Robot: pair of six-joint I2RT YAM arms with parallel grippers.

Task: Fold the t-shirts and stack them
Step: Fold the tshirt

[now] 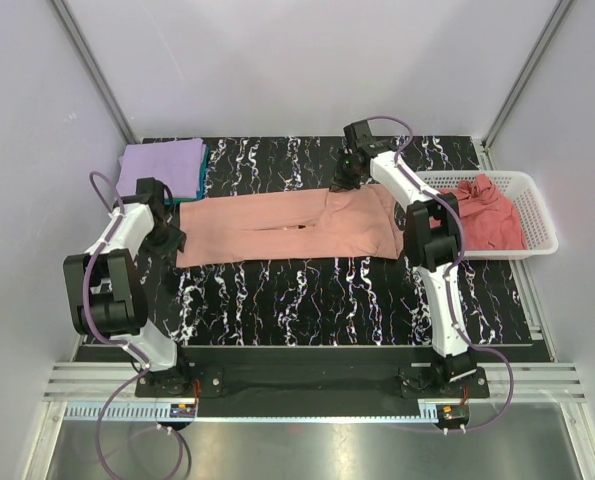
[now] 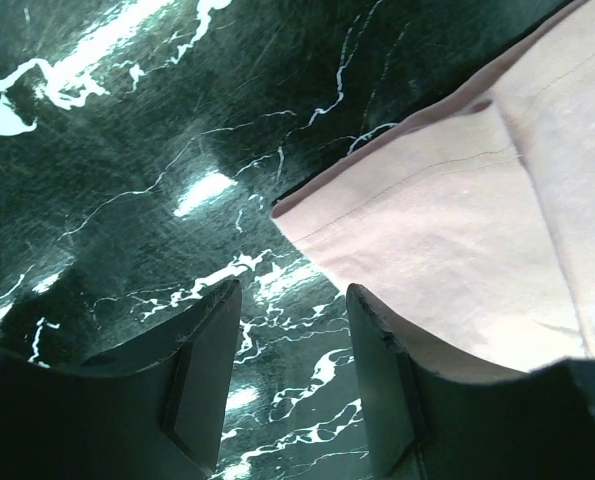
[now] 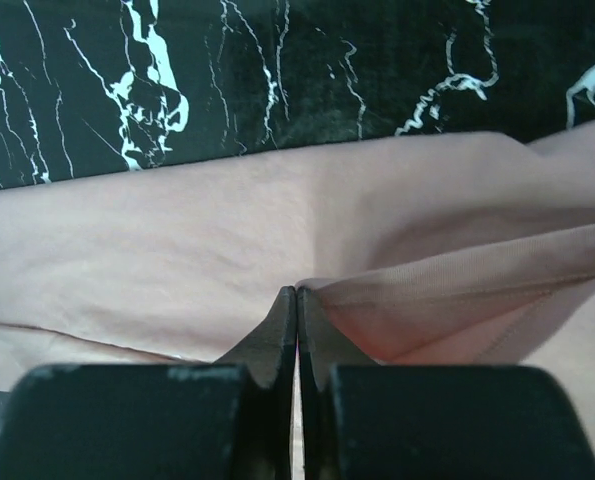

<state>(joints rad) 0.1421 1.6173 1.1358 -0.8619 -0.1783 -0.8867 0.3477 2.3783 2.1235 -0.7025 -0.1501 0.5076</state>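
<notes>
A salmon-pink t-shirt (image 1: 287, 228) lies folded into a long strip across the middle of the black marbled table (image 1: 307, 290). My left gripper (image 1: 167, 238) is open and empty at the shirt's left end. In the left wrist view its jaws (image 2: 292, 295) stand over bare table, with the shirt's corner (image 2: 457, 250) just ahead and beside the right finger. My right gripper (image 1: 342, 180) is at the shirt's far edge. In the right wrist view it (image 3: 297, 292) is shut on a raised fold of the salmon-pink shirt (image 3: 447, 300). A folded lavender-purple t-shirt (image 1: 160, 165) lies on a teal one (image 1: 199, 178) at the far left.
A white lattice basket (image 1: 537, 215) stands at the right edge of the table with a crumpled rose-pink t-shirt (image 1: 487, 215) in it. Grey walls close in the back and both sides.
</notes>
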